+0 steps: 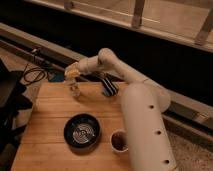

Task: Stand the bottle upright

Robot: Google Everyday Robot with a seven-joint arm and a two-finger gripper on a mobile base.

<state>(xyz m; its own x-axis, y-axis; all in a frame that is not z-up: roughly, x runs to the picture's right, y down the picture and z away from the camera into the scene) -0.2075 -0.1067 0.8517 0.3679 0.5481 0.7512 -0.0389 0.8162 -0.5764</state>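
The small slender clear plastic bottle [75,90] stands upright on the wooden table [50,112], directly under the gripper [73,75], whose tip sits at the bottle's top. Right of the gripper lies a black striped object [108,86]. Nearer the camera sit 1 black bowl [82,132] and 1 small brown-filled cup [119,141].

Wooden table [47,117]: black bowl [82,131], brown-filled cup [119,141], bottle [75,90] under claw [73,75], black striped object [109,86]

End effector [73,75] blurs into the bottle [75,90]; grip indiscernible.
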